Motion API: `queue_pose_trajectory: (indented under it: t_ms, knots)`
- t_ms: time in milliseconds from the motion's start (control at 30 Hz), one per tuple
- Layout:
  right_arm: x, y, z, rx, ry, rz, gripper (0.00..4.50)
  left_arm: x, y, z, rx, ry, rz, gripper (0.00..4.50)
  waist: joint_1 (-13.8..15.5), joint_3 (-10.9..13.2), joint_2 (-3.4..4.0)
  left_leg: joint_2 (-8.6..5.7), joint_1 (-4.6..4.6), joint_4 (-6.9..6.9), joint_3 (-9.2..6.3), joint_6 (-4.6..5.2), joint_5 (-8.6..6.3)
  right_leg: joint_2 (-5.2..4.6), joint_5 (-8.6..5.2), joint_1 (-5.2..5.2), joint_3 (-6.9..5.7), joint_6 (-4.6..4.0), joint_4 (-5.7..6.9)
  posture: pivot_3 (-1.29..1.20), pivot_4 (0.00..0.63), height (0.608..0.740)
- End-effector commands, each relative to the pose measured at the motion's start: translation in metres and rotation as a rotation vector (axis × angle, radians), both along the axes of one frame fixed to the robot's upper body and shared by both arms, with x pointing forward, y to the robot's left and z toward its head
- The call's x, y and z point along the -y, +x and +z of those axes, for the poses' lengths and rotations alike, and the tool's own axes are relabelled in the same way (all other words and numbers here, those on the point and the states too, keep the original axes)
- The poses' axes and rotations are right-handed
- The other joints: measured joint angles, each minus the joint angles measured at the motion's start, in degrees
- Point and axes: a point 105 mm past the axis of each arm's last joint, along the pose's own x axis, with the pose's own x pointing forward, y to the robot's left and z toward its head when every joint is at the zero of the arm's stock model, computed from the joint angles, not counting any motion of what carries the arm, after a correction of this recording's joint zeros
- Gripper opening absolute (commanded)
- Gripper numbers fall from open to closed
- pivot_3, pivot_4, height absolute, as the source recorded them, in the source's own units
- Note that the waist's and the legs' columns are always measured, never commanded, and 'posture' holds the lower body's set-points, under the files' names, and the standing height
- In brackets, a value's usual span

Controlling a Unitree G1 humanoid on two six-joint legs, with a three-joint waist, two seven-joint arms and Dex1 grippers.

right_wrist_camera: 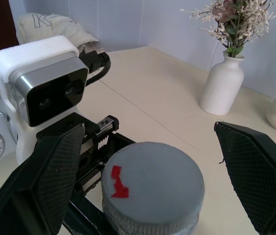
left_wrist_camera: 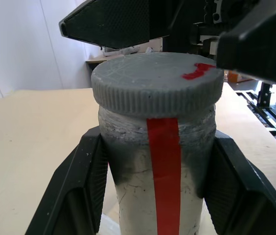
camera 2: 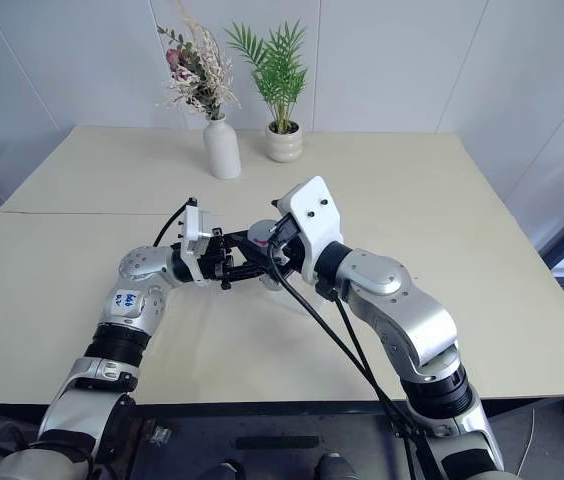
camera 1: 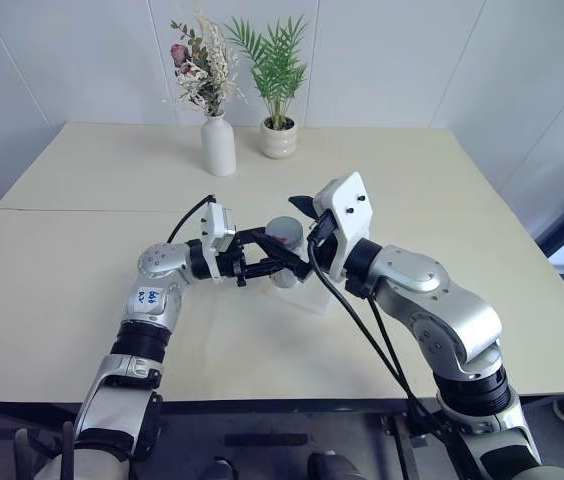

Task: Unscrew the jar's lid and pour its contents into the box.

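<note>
Left tool (left_wrist_camera: 157,196) gripping jar (left_wrist_camera: 160,171), right tool (right_wrist_camera: 148,161) spread

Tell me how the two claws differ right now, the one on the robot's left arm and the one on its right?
The left gripper is shut on the jar, its fingers pressed against the body below the lid; the right gripper is open and grips nothing. The left gripper comes at the jar from the side, while the right gripper's fingers stand wide apart on either side of the lid. Both have two black fingers and meet at the same jar.
</note>
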Motion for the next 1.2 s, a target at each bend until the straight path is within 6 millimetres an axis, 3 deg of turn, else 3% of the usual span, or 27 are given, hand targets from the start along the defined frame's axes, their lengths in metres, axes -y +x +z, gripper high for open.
queue_pose_trajectory:
  t_ms: [33, 600, 700, 833, 1200]
  knots:
    - [-0.003, -0.004, 0.007, 0.033, -0.008, 0.014, 4.50, 0.006, -0.002, 0.017, 0.067, -0.002, -0.030, 2.28, 0.06, 0.00, 0.00, 0.00, 0.00, 0.00, 0.00, 0.00, 0.00, 0.00, 0.00, 0.00, 0.00, 0.00, 0.00, 0.00, 0.150, 0.740]
    - [-0.004, -0.002, 0.005, 0.038, -0.023, -0.007, 4.50, 0.008, -0.002, 0.019, 0.045, -0.016, -0.041, 2.28, -0.01, 0.00, 0.00, 0.00, 0.00, -0.01, -0.01, 0.00, 0.00, 0.00, 0.00, 0.00, 0.00, 0.00, -0.01, 0.00, 0.150, 0.740]
    - [-0.004, -0.002, 0.007, 0.047, -0.019, -0.003, 3.93, 0.008, -0.003, 0.018, 0.041, -0.013, -0.044, 2.28, 0.01, 0.00, 0.00, 0.00, -0.01, -0.01, -0.01, 0.00, 0.00, 0.00, 0.00, -0.01, 0.00, 0.00, -0.01, 0.00, 0.150, 0.740]
    - [-0.005, -0.004, 0.010, 0.055, -0.009, 0.009, 2.64, 0.007, -0.003, 0.018, 0.036, -0.012, -0.042, 2.28, 0.03, 0.00, 0.00, 0.00, -0.02, 0.00, -0.01, 0.00, 0.00, 0.00, 0.00, -0.01, 0.00, 0.00, -0.01, 0.00, 0.150, 0.740]
    - [-0.002, -0.013, 0.016, 0.095, 0.004, 0.079, 2.60, 0.005, -0.002, 0.013, 0.019, 0.004, -0.041, 2.28, 0.04, 0.00, 0.00, 0.00, -0.02, -0.01, -0.01, 0.00, 0.00, 0.00, 0.00, -0.01, 0.00, 0.00, -0.01, 0.00, 0.150, 0.740]
